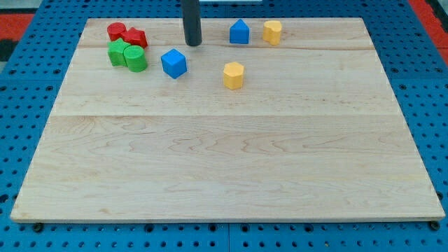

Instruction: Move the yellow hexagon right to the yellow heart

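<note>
The yellow hexagon [234, 75] lies in the upper middle of the wooden board [224, 161]. The yellow heart [272, 32] lies near the board's top edge, up and to the right of the hexagon and well apart from it. My tip [192, 44] rests on the board near the top edge. It is up and to the left of the hexagon and touches no block. The blue cube [173, 63] is just below and left of the tip.
A blue house-shaped block [239, 32] stands just left of the yellow heart, above the hexagon. At the top left is a cluster: a red cylinder [116, 31], a second red block [135, 37], and two green blocks [119, 52] [136, 59].
</note>
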{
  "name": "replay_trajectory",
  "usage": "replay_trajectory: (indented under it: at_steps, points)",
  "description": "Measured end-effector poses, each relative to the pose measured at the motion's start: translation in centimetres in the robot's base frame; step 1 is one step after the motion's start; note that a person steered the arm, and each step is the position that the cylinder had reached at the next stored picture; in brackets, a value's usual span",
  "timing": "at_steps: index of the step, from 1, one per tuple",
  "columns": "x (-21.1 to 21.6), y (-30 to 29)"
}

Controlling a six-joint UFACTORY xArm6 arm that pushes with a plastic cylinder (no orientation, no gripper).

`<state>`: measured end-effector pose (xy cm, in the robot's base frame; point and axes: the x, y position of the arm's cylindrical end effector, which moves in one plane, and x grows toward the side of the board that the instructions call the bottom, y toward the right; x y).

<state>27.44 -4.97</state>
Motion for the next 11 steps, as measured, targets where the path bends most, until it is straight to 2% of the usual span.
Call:
replay_trajectory:
  at_steps: [1, 2, 3, 4, 5, 8, 11]
  points:
    - [2.0, 3.2]
    - [7.9, 1.4]
    - [9.6, 0.9]
    - [9.0, 7.7]
    - [9.3, 10.7]
    - [7.5, 14.2]
    - [1.1, 22.2]
